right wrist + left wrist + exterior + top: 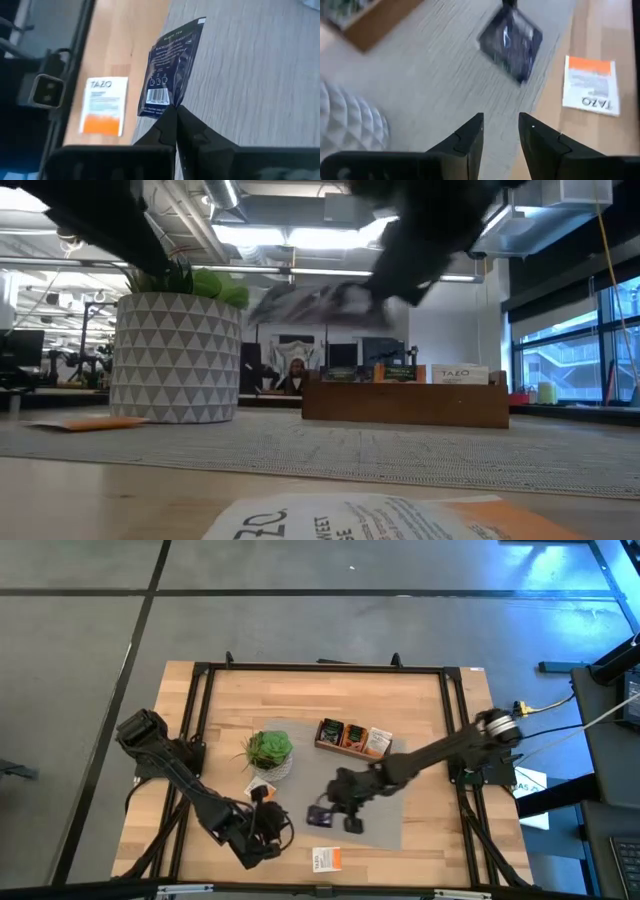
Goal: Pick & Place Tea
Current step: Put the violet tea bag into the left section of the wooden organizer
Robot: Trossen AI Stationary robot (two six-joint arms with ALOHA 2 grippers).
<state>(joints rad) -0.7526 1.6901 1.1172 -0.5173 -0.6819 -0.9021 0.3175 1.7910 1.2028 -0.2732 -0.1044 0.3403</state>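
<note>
One dark purple sachet (170, 70), barcode showing, hangs pinched by the right gripper (175, 111) mid-frame; left gripper (501, 131) slightly spread.

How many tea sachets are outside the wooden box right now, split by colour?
Dark purple sachet: 1, pinched in the right gripper fingers above the mat
White-and-orange sachet: 1, on bare wood at the table's front edge
White-and-orange sachet: 1 more, flat beside the plant pot
Total: 3

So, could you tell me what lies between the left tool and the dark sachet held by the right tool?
Only bare grey mat separates the left tool from the dark sachet, as the left wrist view shows.
</note>
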